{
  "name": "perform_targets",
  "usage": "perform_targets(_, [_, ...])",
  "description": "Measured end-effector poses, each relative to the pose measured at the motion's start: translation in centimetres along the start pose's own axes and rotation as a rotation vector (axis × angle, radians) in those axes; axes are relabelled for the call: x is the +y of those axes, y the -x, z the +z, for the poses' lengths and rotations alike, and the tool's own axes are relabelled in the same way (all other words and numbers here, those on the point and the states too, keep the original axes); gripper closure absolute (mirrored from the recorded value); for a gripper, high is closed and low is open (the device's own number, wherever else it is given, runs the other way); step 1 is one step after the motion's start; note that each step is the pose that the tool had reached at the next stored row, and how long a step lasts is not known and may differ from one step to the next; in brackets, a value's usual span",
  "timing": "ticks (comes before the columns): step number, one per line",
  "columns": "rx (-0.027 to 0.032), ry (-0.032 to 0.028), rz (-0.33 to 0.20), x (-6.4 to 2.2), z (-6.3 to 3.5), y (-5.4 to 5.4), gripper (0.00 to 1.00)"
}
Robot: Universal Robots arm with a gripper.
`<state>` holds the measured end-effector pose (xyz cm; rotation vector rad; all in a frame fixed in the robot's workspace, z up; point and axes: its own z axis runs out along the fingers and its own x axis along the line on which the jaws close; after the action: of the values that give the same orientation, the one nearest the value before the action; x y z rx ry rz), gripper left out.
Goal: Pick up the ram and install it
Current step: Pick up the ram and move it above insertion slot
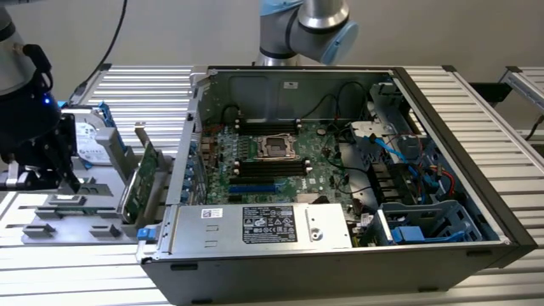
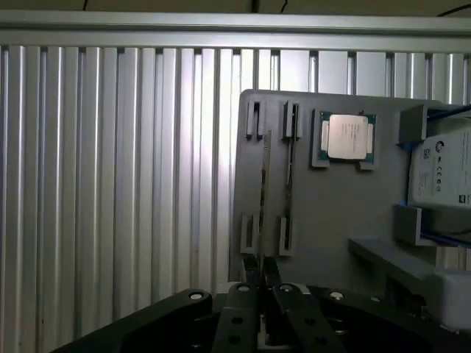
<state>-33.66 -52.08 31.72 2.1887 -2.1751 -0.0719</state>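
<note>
Exterior view: the gripper [image 1: 64,182] hangs over a grey tray [image 1: 51,231] on the ribbed counter [image 1: 127,89], at 9 o'clock from the open computer case [image 1: 501,220]. The print on the power supply [image 1: 264,223] stickers is too small to read.

Wrist view: the gripper [image 2: 259,276] pinches the ram [image 2: 263,191]. The ram is held on edge above the tray [image 2: 331,220], which holds a second stick [image 2: 291,169] and a processor [image 2: 347,137]. The label on the drive [image 2: 441,169] is illegible.

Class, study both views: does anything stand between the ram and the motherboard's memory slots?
Yes. The ram, in the shut gripper, is outside the case. An upright green card and the case wall stand between it and the slots. The case's top is open.
</note>
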Motion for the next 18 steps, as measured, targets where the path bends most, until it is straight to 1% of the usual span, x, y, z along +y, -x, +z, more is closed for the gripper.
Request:
perform_targets(10, [-0.0002,0.0205,-0.001,-3.76,-4.83,0.0,0.86])
perform_targets(18, [-0.0003,0.0402,-0.001,-6.77,-8.56,-0.1,0.86])
